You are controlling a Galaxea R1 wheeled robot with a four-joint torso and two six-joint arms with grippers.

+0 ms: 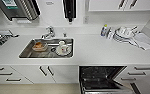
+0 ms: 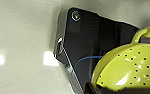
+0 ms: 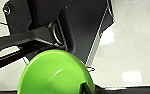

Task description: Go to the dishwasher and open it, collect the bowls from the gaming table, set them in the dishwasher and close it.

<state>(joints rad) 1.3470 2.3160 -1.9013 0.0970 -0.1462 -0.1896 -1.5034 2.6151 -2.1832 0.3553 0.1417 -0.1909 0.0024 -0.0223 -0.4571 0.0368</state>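
Right now I am facing the white counter (image 1: 96, 51), and my head camera is showing the dishwasher (image 1: 101, 78) standing open below it, dark inside, between the white cabinet doors (image 1: 47, 72) and the drawers (image 1: 141, 73). The steel sink (image 1: 47, 48) is holding a few dishes, and white plates (image 1: 124, 33) are sitting beside a towel (image 1: 144, 41). My left wrist camera is looking at a yellow-green perforated bowl (image 2: 128, 70) with a loop handle, close against my arm above the pale floor (image 2: 21, 37). My right wrist camera is showing a bright green bowl (image 3: 56, 73) just as close. Whether either hand is pinching its bowl, I cannot tell.
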